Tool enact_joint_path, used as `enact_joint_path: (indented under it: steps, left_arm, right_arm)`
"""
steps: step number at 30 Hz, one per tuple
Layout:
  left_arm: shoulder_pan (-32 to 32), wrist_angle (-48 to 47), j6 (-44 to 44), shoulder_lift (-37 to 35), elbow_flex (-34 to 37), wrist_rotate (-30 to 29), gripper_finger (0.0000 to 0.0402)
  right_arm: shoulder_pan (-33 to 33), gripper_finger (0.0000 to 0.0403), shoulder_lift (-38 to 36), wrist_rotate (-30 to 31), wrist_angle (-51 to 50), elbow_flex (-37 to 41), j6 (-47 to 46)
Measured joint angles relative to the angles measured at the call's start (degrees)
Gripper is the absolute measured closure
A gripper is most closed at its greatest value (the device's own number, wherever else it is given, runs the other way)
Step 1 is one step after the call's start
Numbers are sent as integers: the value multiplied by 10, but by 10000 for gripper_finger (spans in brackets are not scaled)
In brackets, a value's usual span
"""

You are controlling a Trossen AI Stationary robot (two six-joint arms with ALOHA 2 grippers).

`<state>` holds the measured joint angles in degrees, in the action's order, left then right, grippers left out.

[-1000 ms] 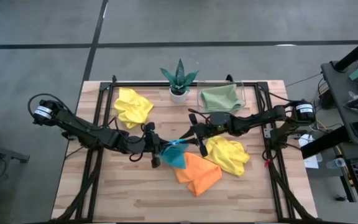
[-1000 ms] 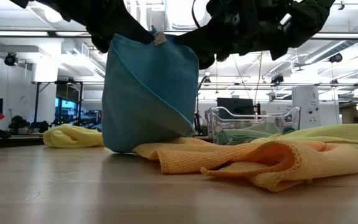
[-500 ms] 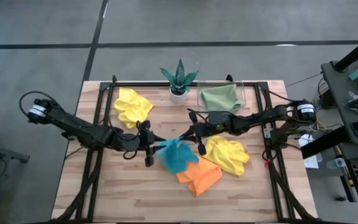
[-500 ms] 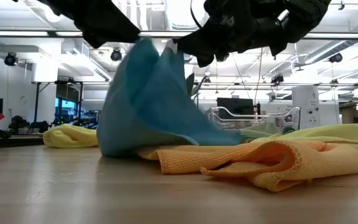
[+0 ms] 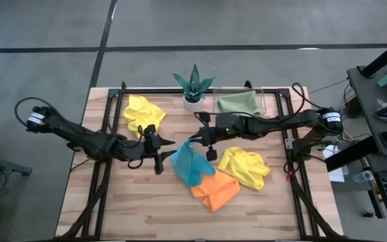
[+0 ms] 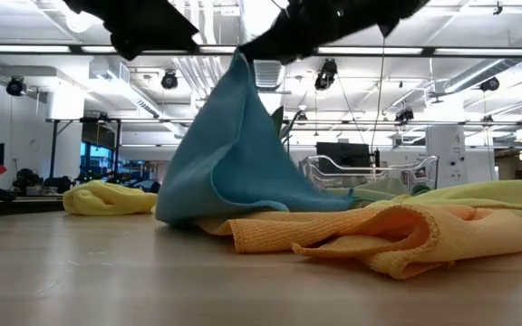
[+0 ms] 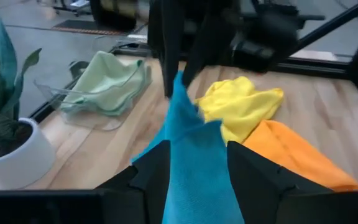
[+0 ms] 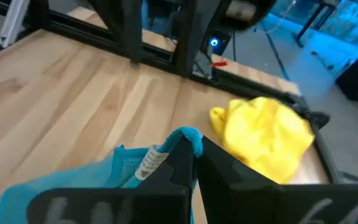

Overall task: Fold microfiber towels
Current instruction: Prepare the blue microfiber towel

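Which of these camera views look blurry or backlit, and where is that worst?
Low view: bright ceiling lights backlight both arms into silhouettes above the blue towel, and the orange towel up front is soft. Left wrist view: the plant at the edge is blurred. Right wrist view: the room beyond the table carries a strong blue tint.
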<state>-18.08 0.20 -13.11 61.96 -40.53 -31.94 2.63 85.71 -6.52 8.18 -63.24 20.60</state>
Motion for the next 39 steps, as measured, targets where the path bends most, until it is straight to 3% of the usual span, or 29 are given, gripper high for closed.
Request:
enact_joint_path:
  steps: [13,21,28,34,39]
  left_arm:
    - [1,190,7,156,-3,-49,258]
    - [4,213,-45,187,-12,-163,258]
    - [8,236,-46,193,-11,-163,258]
    - [8,155,-72,179,-11,-120,256]
    - [8,108,-116,180,-8,-118,224]
  right_arm:
    - [0,394,0,7,-45,-32,1]
    - [0,394,0,11,-45,-29,-28]
    - [-1,394,0,114,-22,-29,-76]
    - [-1,394,0,196,-19,-29,-130]
    - [-1,394,0,236,-19,-29,-163]
